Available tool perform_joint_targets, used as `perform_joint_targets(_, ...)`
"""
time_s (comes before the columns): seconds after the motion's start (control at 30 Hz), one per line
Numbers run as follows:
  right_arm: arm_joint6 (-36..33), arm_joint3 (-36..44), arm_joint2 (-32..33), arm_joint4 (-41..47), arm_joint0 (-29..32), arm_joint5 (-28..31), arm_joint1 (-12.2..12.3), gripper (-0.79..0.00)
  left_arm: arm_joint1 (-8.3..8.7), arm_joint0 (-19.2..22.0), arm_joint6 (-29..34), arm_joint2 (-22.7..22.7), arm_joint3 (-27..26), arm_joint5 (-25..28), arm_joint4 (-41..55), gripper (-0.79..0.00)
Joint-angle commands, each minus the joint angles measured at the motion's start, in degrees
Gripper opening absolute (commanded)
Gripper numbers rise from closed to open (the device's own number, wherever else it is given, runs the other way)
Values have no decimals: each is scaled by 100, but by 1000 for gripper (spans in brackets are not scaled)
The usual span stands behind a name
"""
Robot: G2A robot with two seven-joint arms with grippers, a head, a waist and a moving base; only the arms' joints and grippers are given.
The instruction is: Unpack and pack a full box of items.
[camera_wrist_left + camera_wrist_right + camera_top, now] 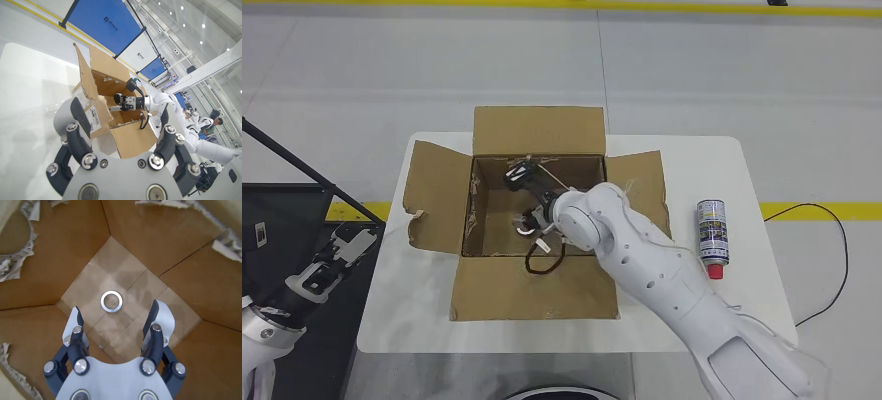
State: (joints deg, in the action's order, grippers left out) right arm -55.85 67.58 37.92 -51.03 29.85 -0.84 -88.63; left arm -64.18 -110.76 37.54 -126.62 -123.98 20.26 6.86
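Because the right arm crosses the opening of the cardboard box [537, 130] from its near right corner, much of the floor is covered in the top view; the right wrist view looks straight down inside. On the floor lies a flat metal ring [102, 301], near the middle where the bottom flaps' seams meet, well apart from all four walls. The right gripper [116, 306] hangs inside the box with its fingers spread apart, holding nothing. The ring sits just ahead of the fingertips, and the tips seem to be above the floor rather than on it, though the angle is poor for judging. Torn paper edges line the rim, and the four top flaps are folded outward. The left gripper [121, 106] is off the left edge of the white table [692, 170], fingers wide apart with nothing between them, apart from the box's left flap. A spray can [711, 237] is on the table right of the box, apart from the right flap.
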Motion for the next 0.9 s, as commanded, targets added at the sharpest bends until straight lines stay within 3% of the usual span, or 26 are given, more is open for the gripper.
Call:
perform_joint_targets(0.0,112,-166,-36,120,-51,-11,-63,-74,0,0,0,0,0,0,0,0)
perform_joint_targets(0.27,287,-463,-59,279,-168,12,-207,-43,10,-40,221,-82,103,252,49,0)
perform_joint_targets(0.33,353,-434,-2,256,-170,-36,-212,0,22,-127,555,-179,166,500,334,0)
perform_joint_targets(0.47,410,-243,215,197,-115,-97,-166,0,65,-429,1550,-470,312,956,808,0)
perform_joint_targets(0.63,408,-194,259,188,-97,-96,-153,0,123,-809,2715,-573,364,894,1227,0)
perform_joint_targets(0.73,408,-194,259,188,-97,-96,-153,0,152,-922,3116,-524,302,725,1299,0)
perform_joint_targets(0.87,408,-194,259,188,-97,-96,-153,0,155,-921,3127,-535,289,729,1268,0)
